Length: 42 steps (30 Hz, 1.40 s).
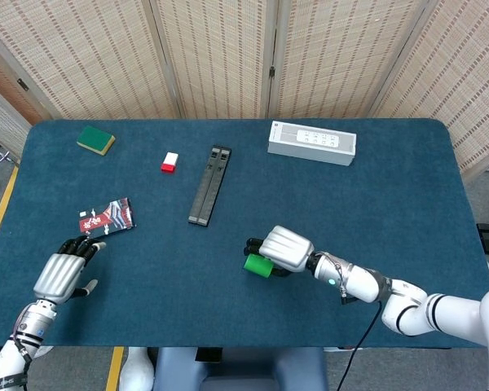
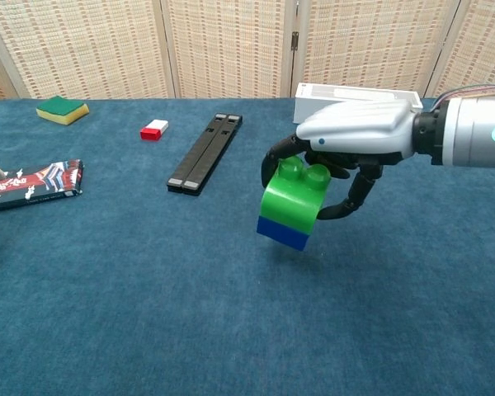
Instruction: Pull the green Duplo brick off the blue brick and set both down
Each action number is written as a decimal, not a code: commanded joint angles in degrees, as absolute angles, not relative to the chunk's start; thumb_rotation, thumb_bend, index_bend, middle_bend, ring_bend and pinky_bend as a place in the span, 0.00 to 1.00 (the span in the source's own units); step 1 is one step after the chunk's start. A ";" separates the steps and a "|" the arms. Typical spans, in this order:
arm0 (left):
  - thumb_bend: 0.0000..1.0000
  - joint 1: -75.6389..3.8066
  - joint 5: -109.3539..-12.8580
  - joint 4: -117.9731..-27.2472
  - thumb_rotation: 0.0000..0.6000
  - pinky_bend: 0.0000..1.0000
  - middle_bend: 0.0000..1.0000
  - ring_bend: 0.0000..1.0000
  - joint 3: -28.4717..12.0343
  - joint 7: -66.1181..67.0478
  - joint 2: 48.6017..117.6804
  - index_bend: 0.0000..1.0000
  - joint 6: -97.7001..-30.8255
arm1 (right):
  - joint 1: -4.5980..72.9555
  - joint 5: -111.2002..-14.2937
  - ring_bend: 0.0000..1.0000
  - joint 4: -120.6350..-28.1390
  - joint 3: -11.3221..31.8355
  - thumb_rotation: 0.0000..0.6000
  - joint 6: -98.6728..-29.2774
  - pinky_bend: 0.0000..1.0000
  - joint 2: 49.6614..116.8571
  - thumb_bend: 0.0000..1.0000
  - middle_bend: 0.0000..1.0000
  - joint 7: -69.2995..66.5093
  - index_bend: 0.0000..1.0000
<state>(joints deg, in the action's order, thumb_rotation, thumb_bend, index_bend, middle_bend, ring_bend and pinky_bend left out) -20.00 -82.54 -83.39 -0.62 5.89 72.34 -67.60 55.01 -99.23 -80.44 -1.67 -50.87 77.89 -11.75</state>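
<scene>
Above the desk [image 2: 107, 313], the stacked bricks hung tilted.
The right hand [image 2: 359, 136] gripped the green Duplo brick [image 2: 293, 194], studs up, joined to the thinner blue brick [image 2: 283, 233] beneath; the left hand [image 1: 61, 273] lay unclenched, empty.
</scene>
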 commanded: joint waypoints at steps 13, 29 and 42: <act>0.33 -27.00 -92.91 -83.78 1.00 0.17 0.21 0.08 -1.41 -31.70 70.29 0.21 -64.88 | 61.82 -92.72 0.74 -86.99 5.65 1.00 -44.03 0.73 76.85 0.36 0.69 -19.01 0.82; 0.30 -32.22 -99.26 -80.29 1.00 0.14 0.21 0.04 3.72 -49.58 71.79 0.22 -62.92 | 65.11 -84.44 0.74 -94.49 10.10 1.00 -38.95 0.73 74.47 0.36 0.69 -2.15 0.82; 0.27 -40.20 -106.01 -69.64 1.00 0.10 0.19 0.00 7.24 -80.43 75.52 0.18 -66.00 | 64.21 -83.19 0.74 -96.17 9.84 1.00 -38.59 0.73 73.19 0.36 0.69 -6.33 0.82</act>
<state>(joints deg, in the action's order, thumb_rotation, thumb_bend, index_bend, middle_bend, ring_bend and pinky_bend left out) -37.18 -102.83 -74.03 5.23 -71.21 73.73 -64.21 64.32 -83.18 -96.12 9.85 -38.66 73.35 -5.74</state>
